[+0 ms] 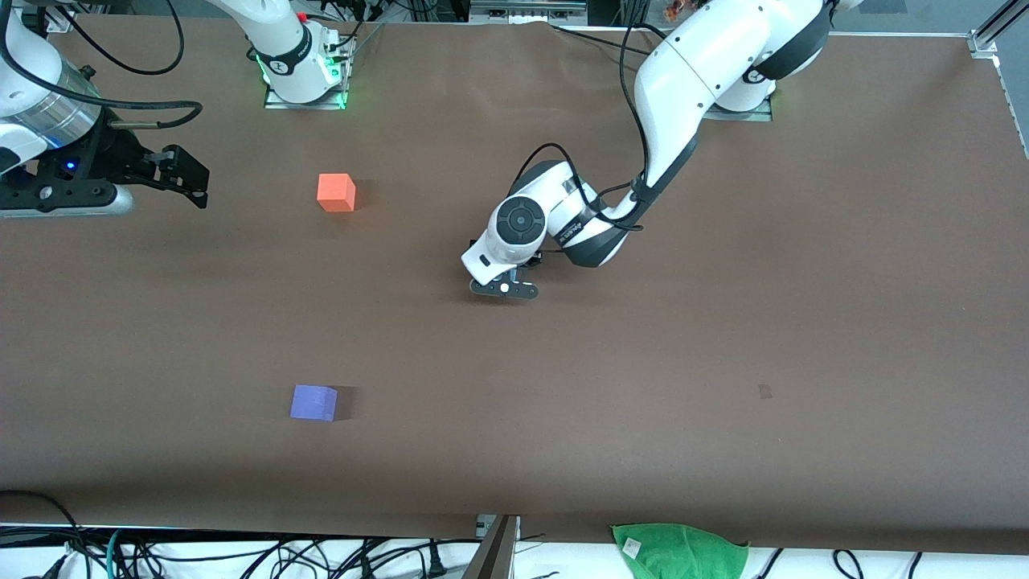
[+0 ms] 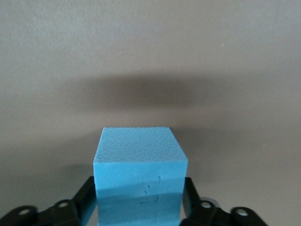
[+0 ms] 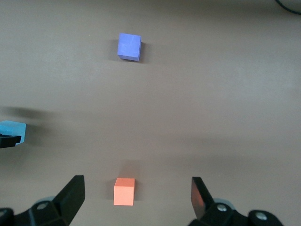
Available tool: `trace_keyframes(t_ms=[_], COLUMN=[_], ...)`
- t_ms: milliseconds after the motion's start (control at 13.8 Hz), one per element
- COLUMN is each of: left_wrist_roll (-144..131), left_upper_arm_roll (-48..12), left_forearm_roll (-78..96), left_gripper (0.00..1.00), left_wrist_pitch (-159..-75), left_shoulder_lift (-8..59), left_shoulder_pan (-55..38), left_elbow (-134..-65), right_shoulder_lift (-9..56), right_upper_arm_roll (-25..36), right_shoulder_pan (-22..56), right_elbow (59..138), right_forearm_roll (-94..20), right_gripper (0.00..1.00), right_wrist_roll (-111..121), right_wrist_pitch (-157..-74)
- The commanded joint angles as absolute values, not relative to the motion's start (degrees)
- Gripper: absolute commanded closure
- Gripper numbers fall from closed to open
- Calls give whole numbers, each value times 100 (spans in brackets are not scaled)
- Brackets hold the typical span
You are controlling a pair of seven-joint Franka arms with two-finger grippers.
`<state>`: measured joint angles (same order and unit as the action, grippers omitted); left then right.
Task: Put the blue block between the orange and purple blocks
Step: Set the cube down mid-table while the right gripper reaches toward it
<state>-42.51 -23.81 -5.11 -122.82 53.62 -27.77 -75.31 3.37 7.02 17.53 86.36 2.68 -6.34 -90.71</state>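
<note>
My left gripper (image 1: 505,289) is opening around the sky-blue block (image 2: 140,160), its black fingers (image 2: 82,195) at two opposite sides, over the middle of the table. The hand hides the block in the front view; the block's corner shows in the right wrist view (image 3: 13,129). The orange block (image 1: 336,193) sits toward the right arm's end, nearer the bases. The purple block (image 1: 313,402) lies nearer the front camera, roughly in line with it. Both show in the right wrist view, orange (image 3: 124,191) and purple (image 3: 129,46). My right gripper (image 1: 189,173) is open and empty, raised beside the orange block.
A green cloth (image 1: 679,551) lies off the table's front edge, with cables along that edge. A small dark mark (image 1: 764,392) is on the brown table toward the left arm's end.
</note>
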Motion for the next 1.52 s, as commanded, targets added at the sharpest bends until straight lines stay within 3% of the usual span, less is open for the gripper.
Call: trace_keyframes(t_ms=[0, 650, 939, 1228, 1444], left_wrist_roll=[-4307, -4245, -3650, -2850, -1778], left_upper_arm_roll=[-2303, -1934, -1951, -1986, -1995], left_forearm_roll=[-606, -1151, -1151, -1081, -1063], left_gripper=[0, 0, 0, 0, 0], left_wrist_pitch=[-12130, -9591, -9378, -9071, -8650], left_shoulder_lift=[5204, 3482, 2910, 2392, 2093], left_shoulder_pan=[-2822, -2270, -1654, -951, -406], left_elbow=[-7418, -7409, -7383, -7356, -7322], right_shoulder_lift=[334, 966, 1423, 1862, 2476], right_upper_arm_roll=[703, 642, 458, 220, 202], right_shoulder_pan=[1758, 1801, 1986, 2503, 3337], right_elbow=[8534, 8613, 8596, 8649, 8649], right_forearm_roll=[-60, -149, -149, -640, -800], right_gripper=[0, 0, 0, 1, 1], right_wrist_roll=[-597, -458, -236, -1585, -3052], right_wrist_pitch=[-8965, -8439, -8454, -9376, -10377])
